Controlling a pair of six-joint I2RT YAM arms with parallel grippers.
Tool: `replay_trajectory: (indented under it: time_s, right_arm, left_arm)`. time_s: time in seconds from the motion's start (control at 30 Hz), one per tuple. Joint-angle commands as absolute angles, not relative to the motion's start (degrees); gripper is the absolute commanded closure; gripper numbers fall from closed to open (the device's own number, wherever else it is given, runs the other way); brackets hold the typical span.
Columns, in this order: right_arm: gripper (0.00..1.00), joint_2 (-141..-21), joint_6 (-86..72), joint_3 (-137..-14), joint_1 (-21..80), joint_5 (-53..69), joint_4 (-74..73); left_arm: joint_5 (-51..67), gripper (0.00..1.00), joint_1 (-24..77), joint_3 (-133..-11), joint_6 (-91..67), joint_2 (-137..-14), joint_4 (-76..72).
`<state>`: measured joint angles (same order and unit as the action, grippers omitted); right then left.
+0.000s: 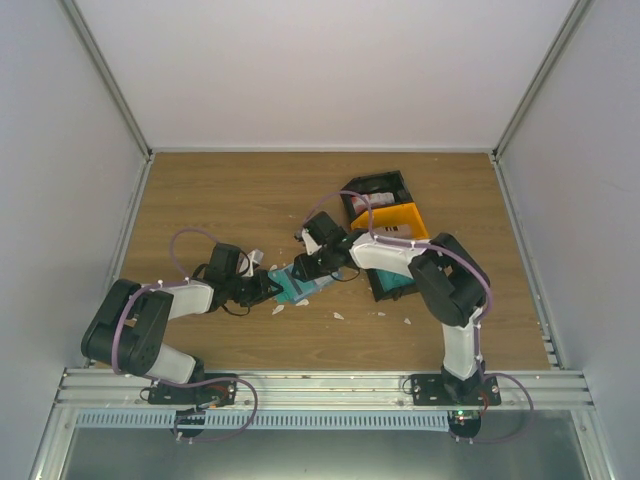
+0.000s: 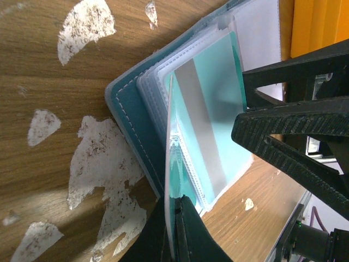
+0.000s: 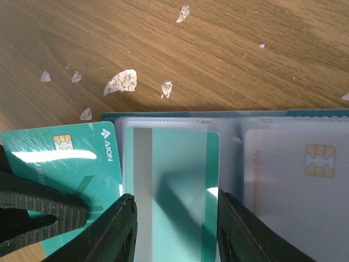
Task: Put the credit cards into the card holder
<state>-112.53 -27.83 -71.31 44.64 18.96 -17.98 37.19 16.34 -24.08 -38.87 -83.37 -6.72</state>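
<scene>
1. The right gripper (image 3: pixel 177 201) is released. Its fingers (image 3: pixel 124 229) stand apart, one to each side of a striped teal card (image 3: pixel 174 164), without clamping it.
2. The striped teal card sits in a clear sleeve of the open card holder (image 2: pixel 128 117), straight ahead of and between the right fingers.
3. The left gripper (image 2: pixel 173 206) is clenched on a thin card (image 2: pixel 169 136), pale and seen edge-on.
4. The left gripper holds a teal chip card (image 3: pixel 65 158) just outside the right finger nearer it, overlapping the holder's edge.
5. A white chip card (image 3: pixel 294 185) sits in the sleeve outside the other right finger.
6. White scraps (image 3: pixel 121 82) lie on the wooden table (image 3: pixel 229 49) beyond the right fingertips.
</scene>
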Motion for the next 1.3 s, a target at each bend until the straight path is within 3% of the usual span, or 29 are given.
replay_trajectory:
  time_s: [0.0, 0.5, 0.9, 1.27]
  right_arm:
    - [0.59, -113.3, -25.8, -73.5, 46.4, 13.5, -22.2]
    - [0.48, -100.6, -25.2, -65.9, 44.4, -7.0, -19.3]
    - [0.49, -102.4, -24.6, -60.6, 44.4, -5.3, -19.2]
    - [0.5, -102.1, -27.9, -54.5, 42.0, -4.3, -11.8]
  left_arm:
    - [35.1, 1.0, 16.1, -23.4, -37.1, -84.6, -6.0]
    - [34.1, 1.0, 16.2, -24.1, -37.5, -72.5, -1.9]
    - [37.2, 1.0, 17.4, -21.5, -48.7, -72.1, -20.3]
    - [34.9, 1.0, 20.8, -19.4, -56.7, -80.3, -35.3]
